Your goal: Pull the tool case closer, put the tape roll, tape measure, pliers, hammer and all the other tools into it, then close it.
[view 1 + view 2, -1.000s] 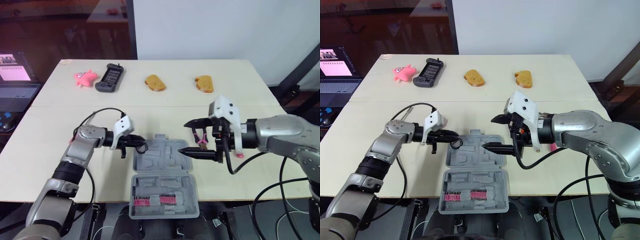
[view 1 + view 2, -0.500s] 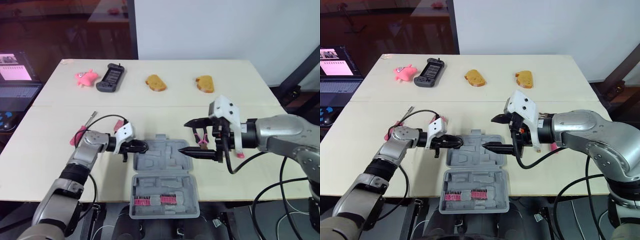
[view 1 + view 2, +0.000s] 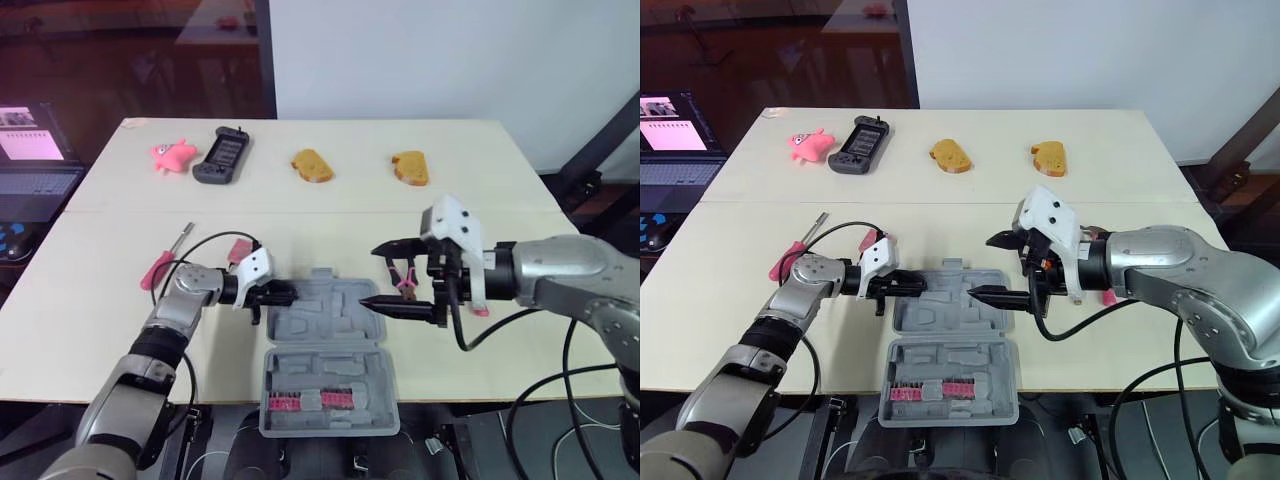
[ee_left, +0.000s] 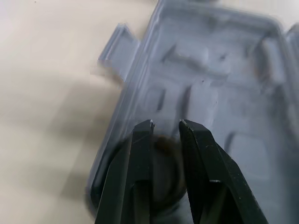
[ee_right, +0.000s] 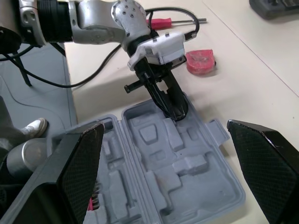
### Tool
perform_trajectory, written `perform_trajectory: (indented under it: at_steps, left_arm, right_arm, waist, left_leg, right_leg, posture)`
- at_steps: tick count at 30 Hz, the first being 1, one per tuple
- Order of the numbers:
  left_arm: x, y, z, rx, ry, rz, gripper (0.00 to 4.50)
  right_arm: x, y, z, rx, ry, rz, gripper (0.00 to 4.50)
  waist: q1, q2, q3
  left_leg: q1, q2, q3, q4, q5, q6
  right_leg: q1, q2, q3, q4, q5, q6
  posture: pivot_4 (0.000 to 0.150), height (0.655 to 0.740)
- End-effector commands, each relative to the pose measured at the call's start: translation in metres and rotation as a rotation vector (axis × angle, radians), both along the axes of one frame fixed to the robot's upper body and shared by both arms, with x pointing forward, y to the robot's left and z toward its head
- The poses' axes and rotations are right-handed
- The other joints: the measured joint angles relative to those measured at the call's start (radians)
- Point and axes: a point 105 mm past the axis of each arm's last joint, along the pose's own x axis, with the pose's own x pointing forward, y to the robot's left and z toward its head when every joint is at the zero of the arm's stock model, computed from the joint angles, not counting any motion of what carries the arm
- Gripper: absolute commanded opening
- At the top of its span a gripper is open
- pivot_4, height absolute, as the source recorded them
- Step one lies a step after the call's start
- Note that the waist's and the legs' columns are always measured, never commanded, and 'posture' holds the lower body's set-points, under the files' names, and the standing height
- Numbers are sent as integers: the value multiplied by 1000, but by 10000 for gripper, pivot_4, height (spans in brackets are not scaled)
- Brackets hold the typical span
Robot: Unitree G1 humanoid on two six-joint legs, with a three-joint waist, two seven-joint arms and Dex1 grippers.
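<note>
The tool case (image 3: 325,345) lies open near the front edge of the pale wooden table (image 3: 90,320). It is grey moulded plastic in two hinged halves, both pressed full of shaped recesses. The nearer half carries one row of small pink bits (image 3: 300,402).

The left gripper (image 3: 284,293) is down at the far half's left corner, its two black fingers (image 4: 140,158) slightly apart and letting go of the tape roll (image 4: 108,186). That's one black ring, resting right on the case's corner; whether it sits inside the recess or on the rim, I can't tell.

The right gripper (image 3: 367,274) hovers over the right side of the case, its two textured black pads spread wide with nothing between them. Just behind it on the table lies one pair of pliers (image 3: 404,282) with pink handles.

To the left of the case is one screwdriver (image 3: 160,265) with a red handle and thin metal shaft. Nearer the case lies one red tape measure (image 5: 202,61), a rounded square.

Along the far edge:
- one pink soft toy (image 3: 172,155)
- one black handheld controller (image 3: 220,156)
- two golden-brown bread pieces (image 3: 310,165)
</note>
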Motion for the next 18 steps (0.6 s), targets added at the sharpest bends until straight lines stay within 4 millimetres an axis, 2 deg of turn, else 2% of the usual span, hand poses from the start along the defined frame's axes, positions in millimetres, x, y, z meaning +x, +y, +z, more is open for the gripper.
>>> perform_trajectory:
  at_steps: [1, 5, 9, 10, 12, 13, 15, 18]
  left_arm:
    - [3, 8, 55, -95, -107, 26, 9369]
    - [-4, 45, 66, -66, -114, 104, 21903]
    - [-18, 112, 73, -13, -137, 296, 43745]
    - [-23, 128, 73, -4, -137, 341, 44471]
    - [-31, 145, 72, 5, -142, 391, 44471]
    - [-40, 171, 68, 22, -154, 474, 44471]
    - [-62, 211, 64, 38, -178, 606, 44471]
    - [-83, 242, 60, 35, -231, 739, 44471]
  right_arm:
    - [2, -13, 5, 40, -29, -33, 45000]
    - [2, -34, -9, 15, -71, -90, 45000]
    - [5, -82, -31, 27, -87, -245, 45000]
    - [6, -94, -35, 34, -98, -284, 45000]
    - [6, -107, -41, 39, -115, -322, 45000]
    - [8, -124, -48, 53, -125, -380, 45000]
    - [9, -157, -61, 48, -156, -487, 45000]
    - [12, -186, -71, 16, -205, -577, 45000]
  waist:
    - [0, 0, 0]
    - [-4, 1, 0]
    - [-7, 0, 0]
    - [-7, 0, 0]
    - [-5, 0, 0]
    - [-1, 1, 0]
    - [-1, 0, 0]
    - [-2, 1, 1]
  left_leg:
    - [0, 0, 0, 0, 0, 0]
    - [2, 0, 0, 0, 0, 0]
    - [2, 0, 0, -1, 0, 0]
    - [2, 0, 1, -1, 0, 0]
    - [2, 0, 1, -1, 0, 0]
    - [2, 0, 1, -1, 0, 0]
    - [3, 0, 1, -1, 0, -1]
    - [3, 1, 2, -1, -1, 0]
  right_leg:
    - [0, 0, 0, 0, 0, 0]
    - [1, 0, 0, 0, 0, 1]
    - [1, 1, 0, -1, 0, 1]
    - [1, 1, 0, -1, 0, 1]
    - [1, 0, 0, -1, 0, 2]
    - [1, 0, 0, -2, 0, 1]
    - [1, 0, 0, -2, -1, 1]
    - [1, -1, 0, -3, -1, 2]
  posture:
    - [1500, 7188]
    - [1500, 7188]
    - [1500, 7188]
    - [1500, 7188]
    - [1500, 7188]
    - [1500, 7188]
    - [1500, 7188]
    - [1500, 7188]
